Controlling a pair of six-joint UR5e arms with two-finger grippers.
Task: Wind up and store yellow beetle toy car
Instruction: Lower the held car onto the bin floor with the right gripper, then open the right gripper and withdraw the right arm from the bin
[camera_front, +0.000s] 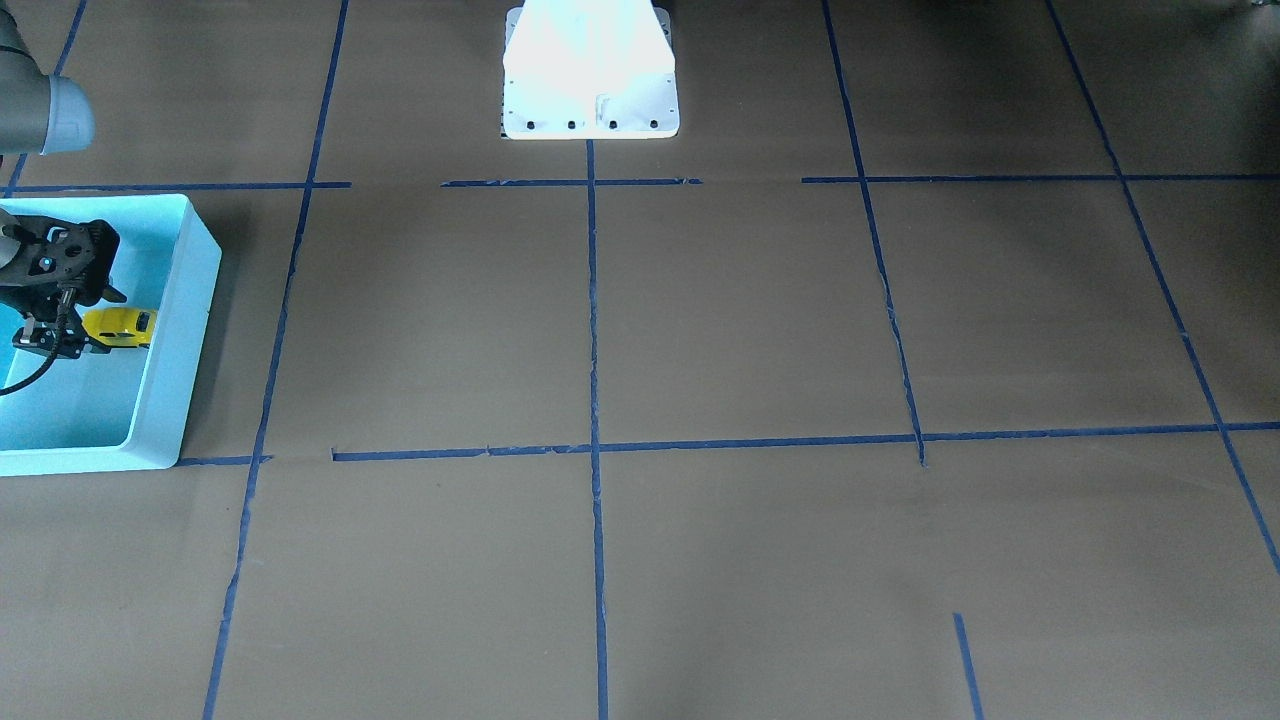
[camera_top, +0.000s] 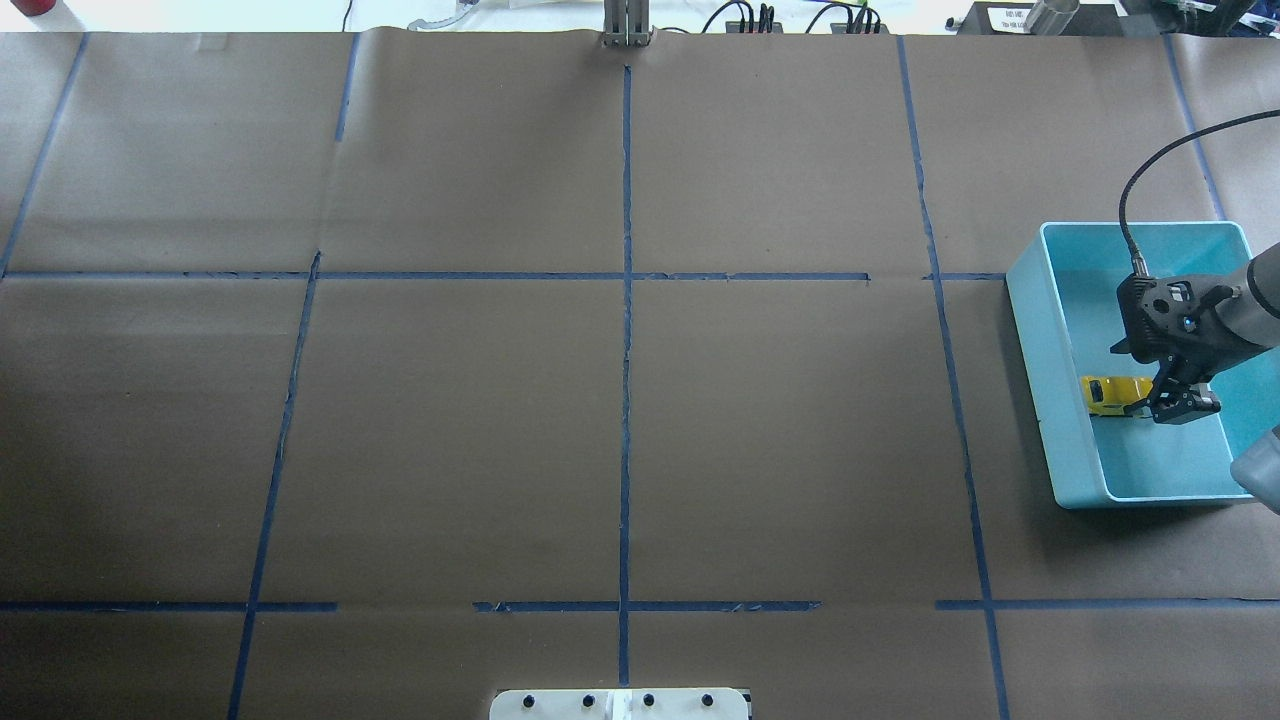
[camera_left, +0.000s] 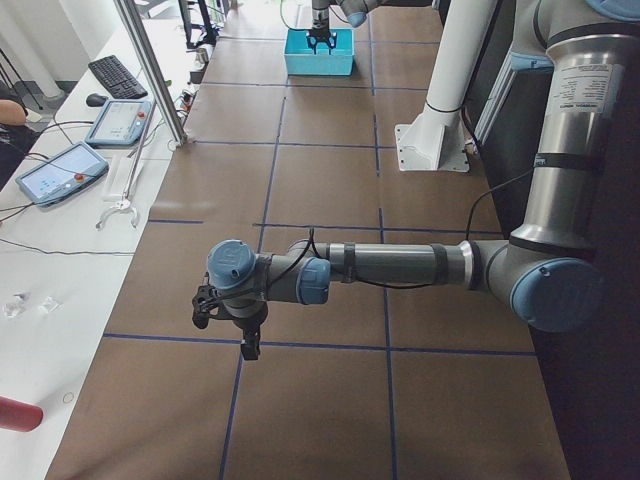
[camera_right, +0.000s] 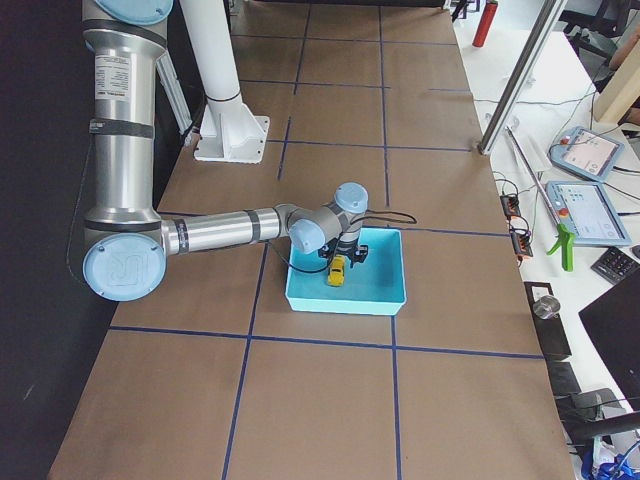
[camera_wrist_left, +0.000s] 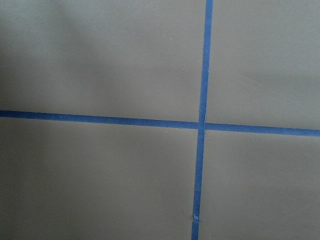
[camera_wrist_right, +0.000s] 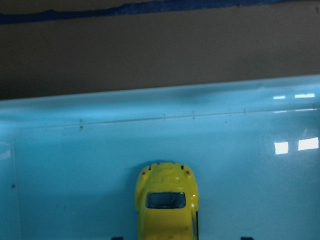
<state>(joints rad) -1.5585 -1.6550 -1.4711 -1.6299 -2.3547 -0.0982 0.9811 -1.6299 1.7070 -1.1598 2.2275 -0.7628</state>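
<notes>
The yellow beetle toy car (camera_wrist_right: 167, 200) is seen on the floor of the light blue bin (camera_top: 1030, 330), near one wall. The right gripper (camera_top: 1172, 403) is lowered over it, fingers apart on either side of its rear. The storing step is judged to be in hand. A straight lift clear of the car is called for next. The left gripper (camera_left: 248, 345) hangs over the bare tabletop (camera_wrist_left: 100, 60); its fingers are wide open.
</notes>
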